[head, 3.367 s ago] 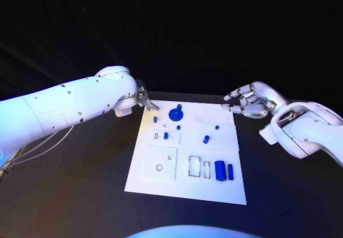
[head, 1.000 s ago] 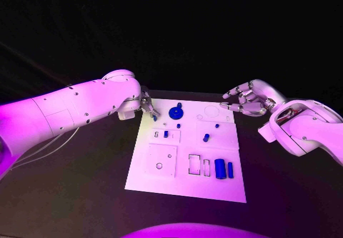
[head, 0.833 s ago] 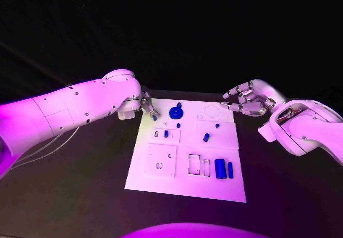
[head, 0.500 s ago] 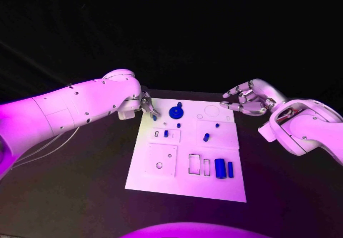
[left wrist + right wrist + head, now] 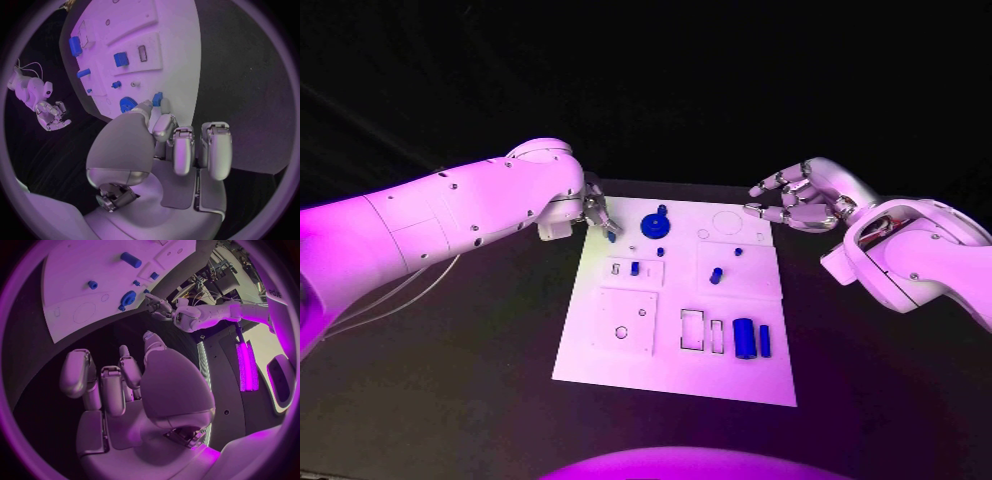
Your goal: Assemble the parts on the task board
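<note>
The white task board (image 5: pixel 678 300) lies mid-table with several blue parts on it. My left hand (image 5: pixel 596 212) is at the board's far left corner. Its thumb and a finger pinch a small blue part (image 5: pixel 157 99), which sits low over the board beside the blue gear (image 5: pixel 655 227). My right hand (image 5: pixel 798 205) hovers past the board's far right corner, fingers loosely bent and apart, holding nothing. The left wrist view shows the gear (image 5: pixel 127 104) just beyond my fingertips. The right wrist view shows the left hand (image 5: pixel 159 305) across the board.
More blue parts are on the board: a short piece (image 5: pixel 635 268) in a left slot, a peg (image 5: pixel 715 277) at centre right, and two long pieces (image 5: pixel 744 339) near the front. Black table surrounds the board.
Since the earliest frame my left hand's fingertips have come down onto the small blue part at the board's corner. Over the last second both hands have barely moved.
</note>
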